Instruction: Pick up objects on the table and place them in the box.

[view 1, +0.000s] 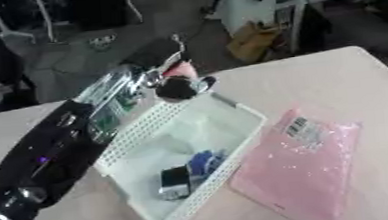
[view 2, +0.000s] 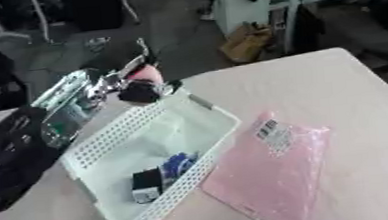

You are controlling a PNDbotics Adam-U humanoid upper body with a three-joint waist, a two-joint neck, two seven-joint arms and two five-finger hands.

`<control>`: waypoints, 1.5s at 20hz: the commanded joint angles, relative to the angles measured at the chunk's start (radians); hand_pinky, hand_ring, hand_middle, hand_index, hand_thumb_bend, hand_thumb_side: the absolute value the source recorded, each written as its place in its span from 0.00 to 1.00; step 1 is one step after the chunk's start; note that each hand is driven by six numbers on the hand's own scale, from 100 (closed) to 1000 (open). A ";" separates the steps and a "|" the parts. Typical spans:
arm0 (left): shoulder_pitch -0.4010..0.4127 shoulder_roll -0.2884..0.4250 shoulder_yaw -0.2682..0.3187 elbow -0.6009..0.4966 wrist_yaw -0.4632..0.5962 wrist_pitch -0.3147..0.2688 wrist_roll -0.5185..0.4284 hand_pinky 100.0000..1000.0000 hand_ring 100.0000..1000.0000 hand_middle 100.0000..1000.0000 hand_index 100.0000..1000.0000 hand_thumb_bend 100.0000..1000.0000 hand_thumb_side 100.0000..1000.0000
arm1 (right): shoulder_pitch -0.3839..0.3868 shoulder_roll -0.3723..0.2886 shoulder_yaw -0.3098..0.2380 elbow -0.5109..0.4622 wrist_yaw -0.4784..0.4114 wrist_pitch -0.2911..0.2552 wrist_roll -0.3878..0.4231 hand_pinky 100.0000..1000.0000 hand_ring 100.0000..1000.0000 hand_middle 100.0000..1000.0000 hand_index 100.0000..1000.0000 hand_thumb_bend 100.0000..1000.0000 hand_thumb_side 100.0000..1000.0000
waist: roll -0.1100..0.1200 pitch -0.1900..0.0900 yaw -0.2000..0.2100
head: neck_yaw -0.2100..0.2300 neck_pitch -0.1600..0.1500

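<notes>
We see a pale beige table [view 1: 336, 84] carrying a white perforated plastic box [view 1: 237, 161], and just beside it, on its right, a flat pink plastic bag [view 1: 300, 173] with a barcode label.

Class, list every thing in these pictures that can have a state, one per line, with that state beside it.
Left hand: above the far corner of the box, fingers curled round a pink object.
Pink object: held in the left hand, not yet in the box.
White box: open-topped, upright on the table, partly filled.
Dark and blue items: lying inside the box.
Pink packet: flat on the table beside the box, untouched.
</notes>
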 commanded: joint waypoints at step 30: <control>-0.005 0.005 0.014 0.168 0.072 -0.277 -0.250 1.00 1.00 1.00 1.00 0.68 1.00 | -0.015 -0.014 -0.003 -0.020 -0.001 -0.007 -0.004 0.74 0.79 0.73 0.71 0.00 1.00 | 0.001 -0.009 0.006 | 0.005 -0.024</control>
